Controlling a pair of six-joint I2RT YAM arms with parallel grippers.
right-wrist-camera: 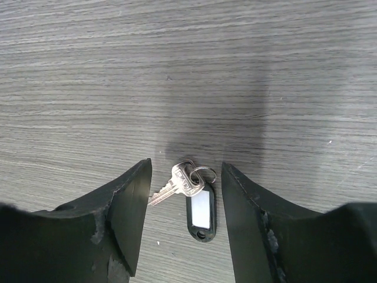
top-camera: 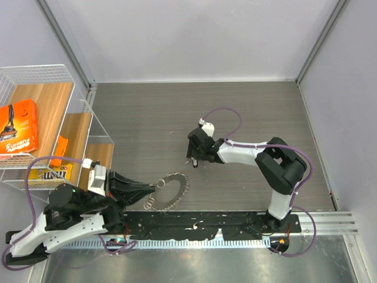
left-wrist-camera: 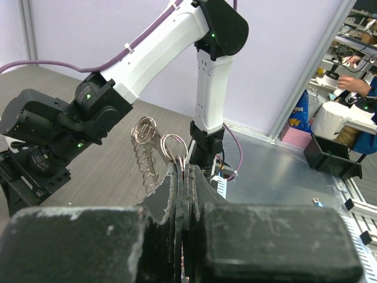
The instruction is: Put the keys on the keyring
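Silvery keyring (top-camera: pixel 181 180), lined with small wire loops, sits near-left, pinched in the closed left gripper (top-camera: pixel 154 186). Farther right, the right gripper (right-wrist-camera: pixel 185 166) hangs open over a dark-tagged key (right-wrist-camera: pixel 174 184) on the table (right-wrist-camera: pixel 177 71).

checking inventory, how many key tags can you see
1: a black key tag lying on the table between the open right gripper fingers, beside a silver key. More may be hidden.
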